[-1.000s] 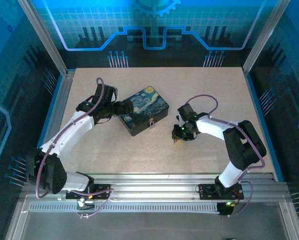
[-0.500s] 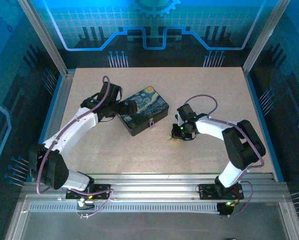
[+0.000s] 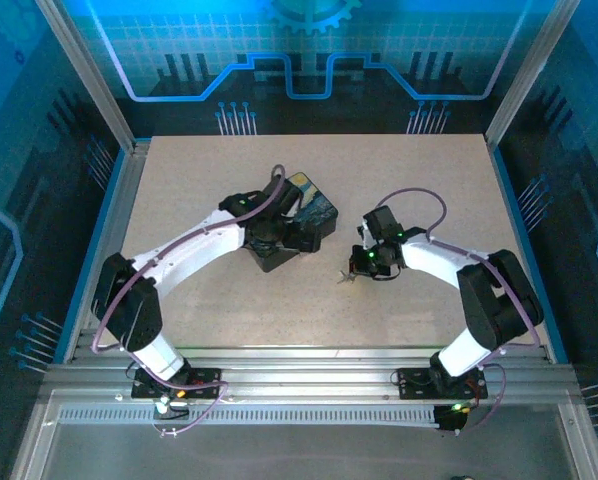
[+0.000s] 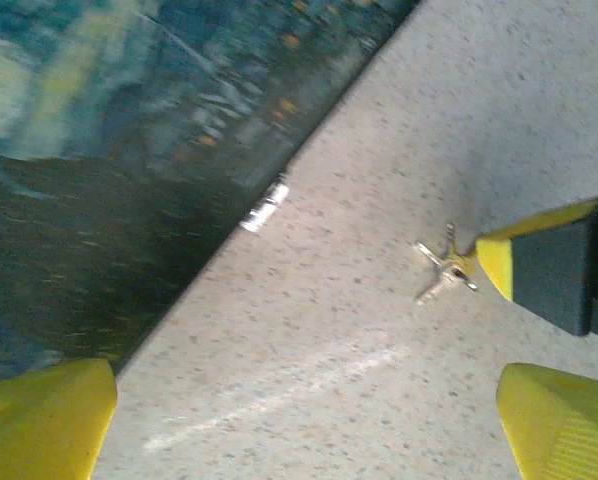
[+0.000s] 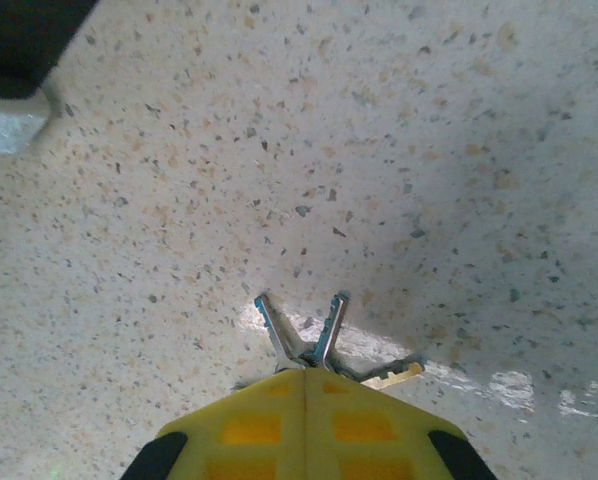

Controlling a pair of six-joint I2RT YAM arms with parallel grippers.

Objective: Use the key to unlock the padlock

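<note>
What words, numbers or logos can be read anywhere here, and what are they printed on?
No text can be read in these pictures.
Box lid: a swirly blue-and-yellow painting, no words.
Back wall: a gear shape and blue lines, no lettering.
Key bunch: any stamping is too small to tell.

Both arms, the left arm (image 3: 194, 245) and the right arm (image 3: 444, 265), wear white shells between black joints. Behind each pincer arches a thin purple cable (image 3: 419, 195), and a small green light (image 3: 365, 262) glows there. The right pincer (image 5: 305, 375) has yellow fingers (image 5: 249, 430) moulded with shallow orange-tinted squares, black at the outer corners. The left pincer (image 4: 299, 430) shows plain yellow fingertips (image 4: 44, 420).
</note>
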